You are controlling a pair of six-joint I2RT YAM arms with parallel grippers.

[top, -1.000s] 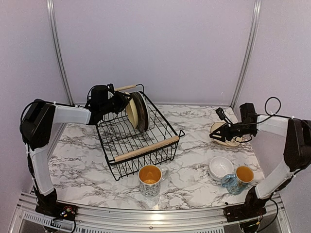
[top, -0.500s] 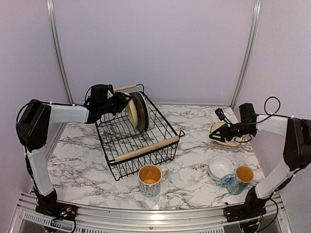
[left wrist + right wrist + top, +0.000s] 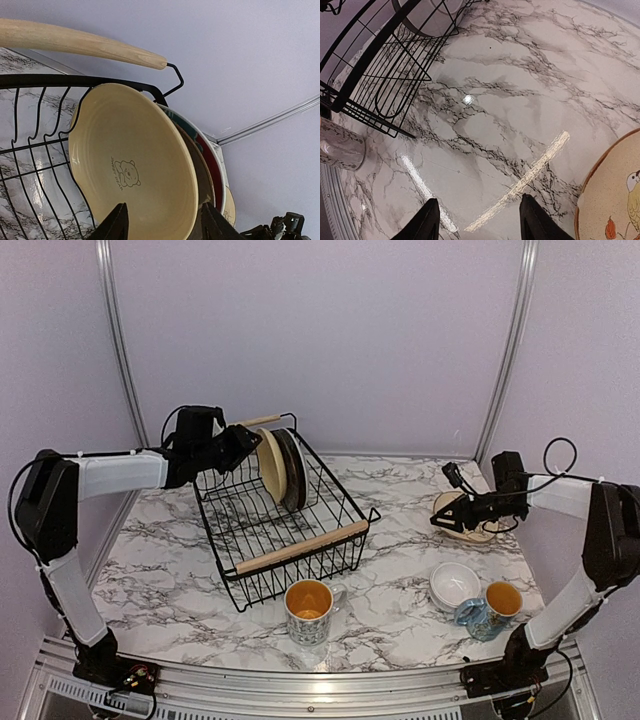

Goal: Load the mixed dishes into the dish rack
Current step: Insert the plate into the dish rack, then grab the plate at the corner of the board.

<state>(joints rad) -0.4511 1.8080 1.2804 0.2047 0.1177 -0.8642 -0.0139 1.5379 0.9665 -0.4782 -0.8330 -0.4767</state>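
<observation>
Left gripper [image 3: 164, 223] here: jaws apart, nothing clamped, hanging at the far end of the rectangular black wire dish rack [image 3: 292, 578]. The round cream-yellow glazed plate [image 3: 132, 165] stands on edge inside, with the dark grey plate [image 3: 293, 468] and red-rimmed plate [image 3: 214, 170] behind it. We're on plate racking, I'd say (orange-lined patterned mugs [image 3: 309, 608] and small white bowls [image 3: 455, 583] wait outside). My right gripper [image 3: 479, 220] hovers open beside the small tan speckled plate [image 3: 615, 200]. Next, I judge, it must straddle that rim and pinch. Writing? There's a tiny bear with script on the cream plate, too small to read.
</observation>
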